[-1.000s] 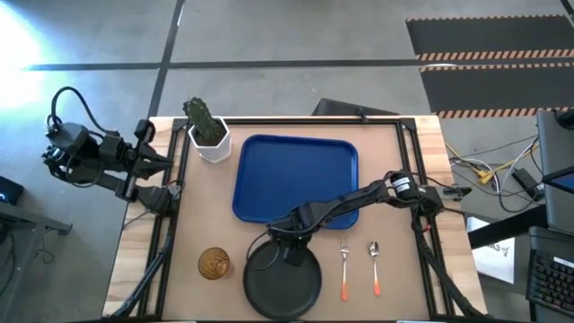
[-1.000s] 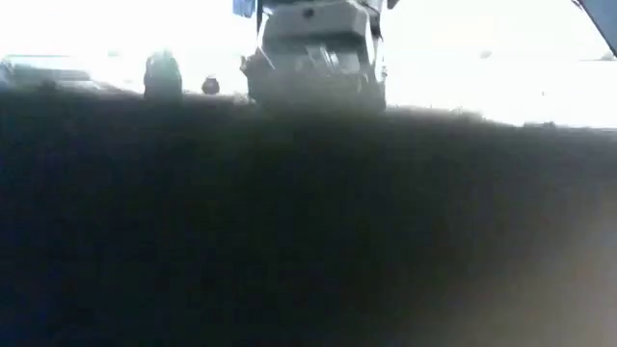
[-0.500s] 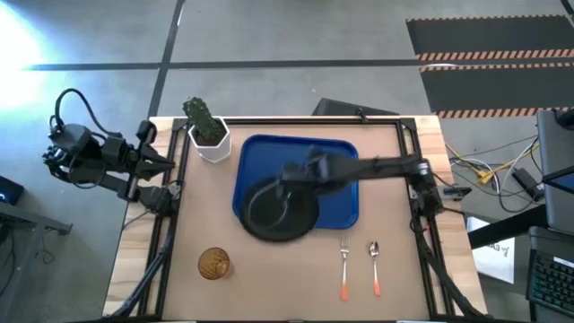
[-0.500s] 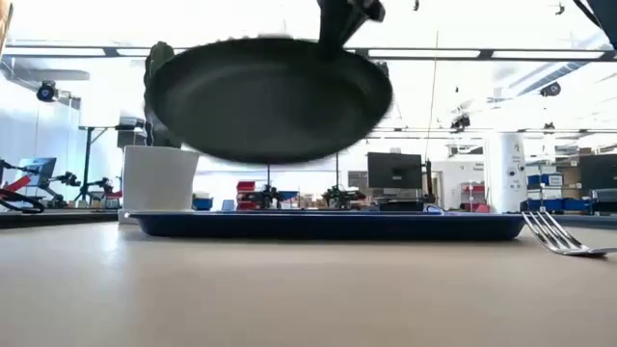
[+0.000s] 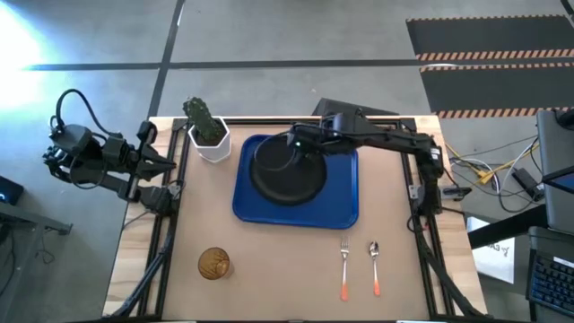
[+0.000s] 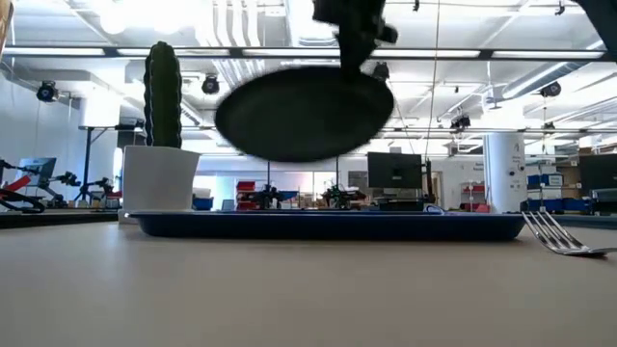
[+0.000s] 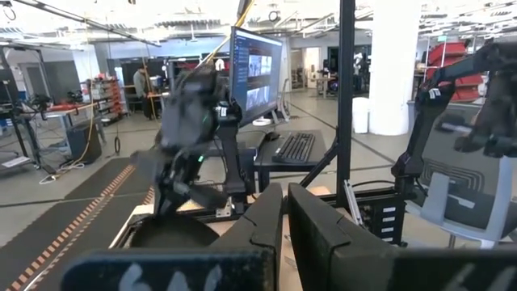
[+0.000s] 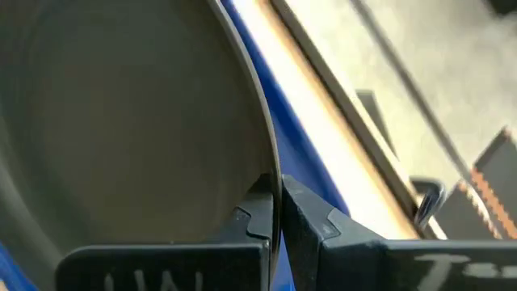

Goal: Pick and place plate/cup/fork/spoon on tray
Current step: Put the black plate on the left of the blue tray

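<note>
The dark plate (image 5: 289,172) hangs over the blue tray (image 5: 341,202), held by my right gripper (image 5: 298,144), which is shut on its rim. In the low view the plate (image 6: 304,114) is clear above the tray (image 6: 328,225). The amber cup (image 5: 213,263) stands near the table's near left. The fork (image 5: 343,267) and spoon (image 5: 375,267) lie side by side at the near right. My left gripper (image 5: 164,161) waits at the table's left edge, its fingers (image 7: 266,222) together and empty. My right gripper pinches the plate's rim (image 8: 273,174) between its two fingers, one inside the plate and one outside. The hold is on the plate's far right side (image 5: 303,151), and the fingers come from above. The plate hangs below the gripper, slightly tilted, clear of the tray.
A white pot with a green cactus (image 5: 208,135) stands at the far left, just beside the tray's corner. A black frame (image 5: 413,193) runs along the table's sides. Bare table lies between the tray and the near edge.
My right gripper has lifted the plate off the table's near edge and carried it up and toward the far edge. The plate now hangs over the tray's far half. The gripper has stayed shut on the rim.
</note>
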Robot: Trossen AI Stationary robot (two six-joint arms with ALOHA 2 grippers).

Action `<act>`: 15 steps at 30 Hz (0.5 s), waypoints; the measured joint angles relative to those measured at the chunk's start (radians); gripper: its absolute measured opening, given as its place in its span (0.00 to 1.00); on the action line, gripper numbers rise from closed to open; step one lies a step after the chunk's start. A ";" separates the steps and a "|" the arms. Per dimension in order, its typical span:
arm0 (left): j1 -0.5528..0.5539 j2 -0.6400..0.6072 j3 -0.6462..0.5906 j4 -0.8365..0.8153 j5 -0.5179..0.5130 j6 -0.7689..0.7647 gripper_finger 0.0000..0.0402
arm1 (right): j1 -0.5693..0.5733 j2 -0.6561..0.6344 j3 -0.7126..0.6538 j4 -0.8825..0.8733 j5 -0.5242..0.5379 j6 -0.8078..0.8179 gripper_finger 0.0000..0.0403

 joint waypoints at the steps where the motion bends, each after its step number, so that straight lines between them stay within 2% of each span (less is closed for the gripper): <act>1: 0.000 0.000 0.000 0.000 0.000 0.000 0.02 | -0.013 0.002 -0.027 0.001 -0.012 -0.003 0.02; 8: 0.000 0.000 0.000 0.000 0.000 0.000 0.02 | -0.099 -0.007 -0.253 0.011 -0.124 -0.013 0.02; 15: 0.000 -0.001 0.000 -0.001 0.000 0.000 0.02 | -0.148 -0.071 -0.480 0.174 -0.193 -0.021 0.02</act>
